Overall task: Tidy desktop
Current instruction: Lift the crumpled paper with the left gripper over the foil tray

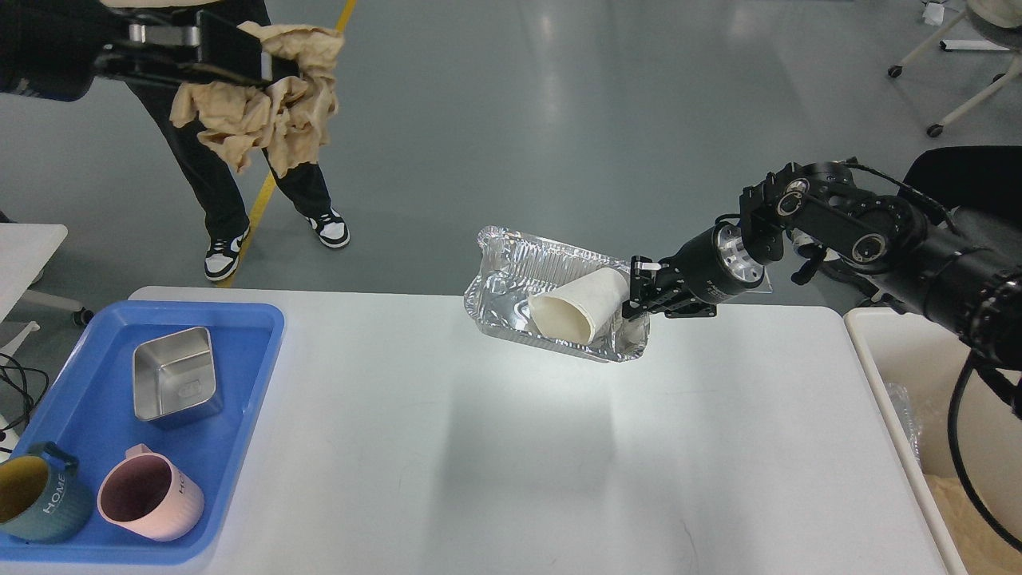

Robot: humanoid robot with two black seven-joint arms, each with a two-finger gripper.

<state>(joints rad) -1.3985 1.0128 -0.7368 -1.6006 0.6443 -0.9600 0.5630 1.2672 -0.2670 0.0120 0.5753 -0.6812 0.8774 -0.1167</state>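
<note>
The white desktop fills the lower view. My right gripper is shut on the right rim of a crumpled foil tray and holds it tilted above the desktop's far edge. A white paper cup lies on its side in the tray, mouth toward me. My left gripper is raised high at the top left, shut on a crumpled brown paper that hangs from it.
A blue tray at the desktop's left holds a steel square bowl, a pink mug and a teal mug. A cream bin stands at the right. A person's legs stand beyond the desktop.
</note>
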